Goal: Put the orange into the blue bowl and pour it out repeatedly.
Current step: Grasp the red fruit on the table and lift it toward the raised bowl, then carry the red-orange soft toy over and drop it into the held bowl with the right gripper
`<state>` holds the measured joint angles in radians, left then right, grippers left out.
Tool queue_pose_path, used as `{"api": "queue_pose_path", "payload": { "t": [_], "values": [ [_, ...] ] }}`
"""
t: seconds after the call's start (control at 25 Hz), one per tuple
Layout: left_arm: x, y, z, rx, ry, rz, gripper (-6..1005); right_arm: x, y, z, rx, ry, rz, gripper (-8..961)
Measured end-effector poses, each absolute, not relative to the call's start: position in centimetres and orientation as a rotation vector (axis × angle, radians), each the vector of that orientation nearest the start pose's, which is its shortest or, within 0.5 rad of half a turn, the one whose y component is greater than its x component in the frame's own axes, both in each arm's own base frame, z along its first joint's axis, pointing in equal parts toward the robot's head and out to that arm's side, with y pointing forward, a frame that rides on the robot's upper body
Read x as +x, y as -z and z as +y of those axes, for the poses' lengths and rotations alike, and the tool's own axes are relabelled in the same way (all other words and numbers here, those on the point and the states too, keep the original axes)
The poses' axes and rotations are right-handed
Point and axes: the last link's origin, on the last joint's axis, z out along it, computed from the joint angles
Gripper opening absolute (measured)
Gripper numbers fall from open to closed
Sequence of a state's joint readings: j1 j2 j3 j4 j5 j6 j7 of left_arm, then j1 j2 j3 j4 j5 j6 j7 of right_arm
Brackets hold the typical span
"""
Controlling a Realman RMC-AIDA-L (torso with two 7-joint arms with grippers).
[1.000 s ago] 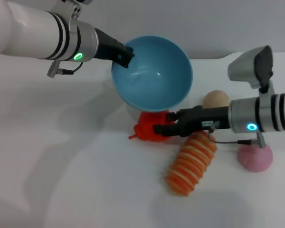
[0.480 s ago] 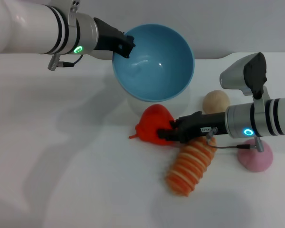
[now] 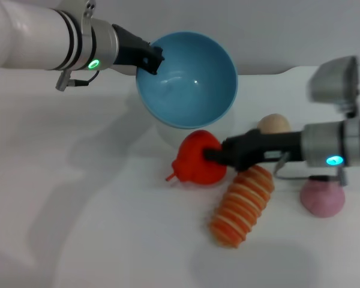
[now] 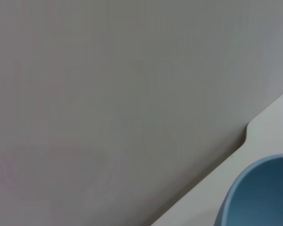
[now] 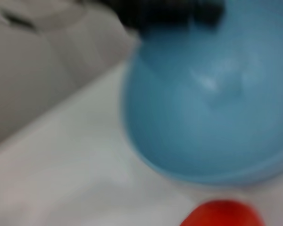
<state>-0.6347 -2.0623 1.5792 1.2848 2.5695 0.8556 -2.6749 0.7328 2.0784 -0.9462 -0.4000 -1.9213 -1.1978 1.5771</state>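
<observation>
The blue bowl (image 3: 189,81) hangs tilted above the table, its empty inside turned toward me, with my left gripper (image 3: 151,59) shut on its left rim. Just below it the red-orange orange (image 3: 197,159) sits on the table, stem nub pointing left and down, and my right gripper (image 3: 215,155) is closing on its right side. The right wrist view shows the blue bowl (image 5: 212,103) close ahead and the top of the orange (image 5: 224,214). Only a slice of the bowl's rim (image 4: 254,195) enters the left wrist view.
An orange-and-cream striped oblong piece (image 3: 243,206) lies under my right forearm. A tan ball (image 3: 273,125) sits behind it and a pink dome-shaped piece (image 3: 322,198) at the right. The white table (image 3: 96,228) runs back to a grey wall.
My right gripper is closing on the orange. The left gripper has shifted the bowl a little left and up.
</observation>
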Motion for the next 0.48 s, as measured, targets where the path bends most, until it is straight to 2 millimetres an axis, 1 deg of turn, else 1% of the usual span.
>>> {"api": "queue_pose_path", "payload": {
  "t": [0.04, 0.08, 0.12, 0.16, 0.28, 0.32, 0.4, 0.44, 0.48],
  "values": [
    [-12.8, 1.7, 42.3, -2.326, 0.021, -0.59, 0, 22.6, 5.9, 36.9, -2.754, -0.552, 0.885, 187],
    [-13.0, 1.8, 42.4, -2.326, 0.017, -0.594, 0, 22.3, 4.3, 36.5, -2.76, -0.628, 0.853, 181],
    [-13.1, 1.9, 42.4, -2.325, 0.014, -0.595, 0, 21.5, 1.0, 35.7, -2.77, -0.751, 0.778, 176],
    [-13.2, 1.9, 42.5, -2.323, 0.006, -0.595, 0, 21.5, 1.0, 35.7, -2.77, -0.751, 0.778, 170],
    [-13.2, 2.0, 42.8, -2.319, -0.007, -0.584, 0, 20.7, -3.2, 34.5, -2.749, -0.82, 0.667, 154],
    [-13.1, 2.0, 42.9, -2.32, -0.012, -0.578, 0, 20.5, -4.2, 34.1, -2.737, -0.835, 0.639, 144],
    [-12.9, 2.2, 42.9, -2.328, -0.022, -0.57, 0, 20.2, -5.8, 33.7, -2.7, -0.884, 0.586, 125],
    [-12.9, 2.3, 42.8, -2.335, -0.029, -0.571, 0, 20.0, -6.8, 33.7, -2.665, -0.936, 0.559, 116],
    [-12.9, 2.5, 42.7, -2.343, -0.037, -0.573, 0, 20.0, -6.8, 33.7, -2.665, -0.936, 0.559, 106]
  ]
}}
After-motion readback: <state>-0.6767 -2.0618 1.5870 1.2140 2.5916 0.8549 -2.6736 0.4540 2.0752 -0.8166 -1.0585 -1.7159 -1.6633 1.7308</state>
